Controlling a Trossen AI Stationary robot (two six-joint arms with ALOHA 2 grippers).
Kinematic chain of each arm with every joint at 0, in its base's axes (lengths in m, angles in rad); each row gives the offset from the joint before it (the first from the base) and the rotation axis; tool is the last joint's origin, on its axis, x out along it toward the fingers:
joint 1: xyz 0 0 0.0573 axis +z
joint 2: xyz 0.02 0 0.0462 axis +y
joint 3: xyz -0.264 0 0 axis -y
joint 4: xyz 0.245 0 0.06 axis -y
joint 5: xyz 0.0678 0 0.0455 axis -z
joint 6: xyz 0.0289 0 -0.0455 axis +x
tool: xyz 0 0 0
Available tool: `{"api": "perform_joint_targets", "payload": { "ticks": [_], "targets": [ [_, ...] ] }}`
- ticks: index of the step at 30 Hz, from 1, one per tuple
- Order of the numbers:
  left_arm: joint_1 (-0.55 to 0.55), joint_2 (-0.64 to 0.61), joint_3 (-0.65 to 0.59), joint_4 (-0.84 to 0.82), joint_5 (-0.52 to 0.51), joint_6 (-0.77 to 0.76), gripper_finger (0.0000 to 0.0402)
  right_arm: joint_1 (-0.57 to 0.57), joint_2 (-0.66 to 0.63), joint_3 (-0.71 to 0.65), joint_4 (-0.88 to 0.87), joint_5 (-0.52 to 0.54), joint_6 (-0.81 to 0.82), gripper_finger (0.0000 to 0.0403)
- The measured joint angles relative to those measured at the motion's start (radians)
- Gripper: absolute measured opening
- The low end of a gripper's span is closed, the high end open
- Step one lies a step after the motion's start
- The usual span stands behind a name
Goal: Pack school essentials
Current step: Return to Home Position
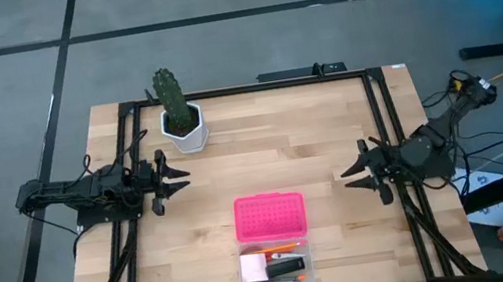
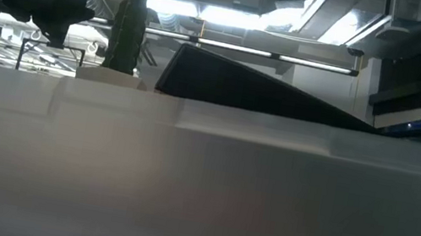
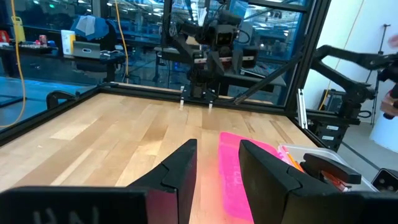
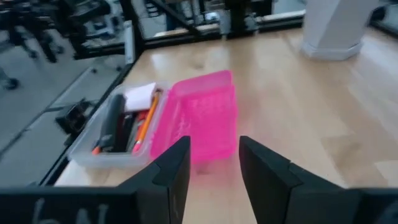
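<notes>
A clear plastic box [image 1: 275, 267] sits near the table's near edge. Its dotted pink lid [image 1: 269, 216] is swung open toward the far side. The box holds small stationery: a pale notepad [image 4: 140, 94], an orange pencil [image 4: 146, 127], a black oblong block [image 4: 114, 119] and red-orange bits [image 1: 287, 248]. My left gripper [image 1: 173, 179] hovers open at the table's left, pointing right. My right gripper [image 1: 355, 177] hovers open at the table's right, pointing at the lid [image 4: 202, 118]. Neither touches anything.
A green cactus in a white pot [image 1: 179, 117] stands at the far left, just beyond my left gripper. A black frame [image 1: 253, 87] runs along the table's far and side edges. Bare wood lies between the grippers. In the low view a pale blurred wall [image 2: 199, 185] fills the foreground.
</notes>
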Motion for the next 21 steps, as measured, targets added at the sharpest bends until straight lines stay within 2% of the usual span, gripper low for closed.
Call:
{"api": "perform_joint_targets", "payload": {
  "ticks": [8,14,21],
  "targets": [
    [0.000,0.000,0.000,0.000,0.000,0.000,0.0114,-0.130,-0.174,-0.117,0.015,-0.197,-0.075,0.0138],
    [0.000,0.000,0.000,0.000,0.000,0.000,0.0114,-0.242,-0.263,-0.133,0.011,-0.362,-0.170,0.0138],
    [0.000,0.000,0.000,0.000,0.000,0.000,0.0114,-0.438,-0.326,-0.133,-0.064,-0.580,-0.224,0.0138]
  ]
}}
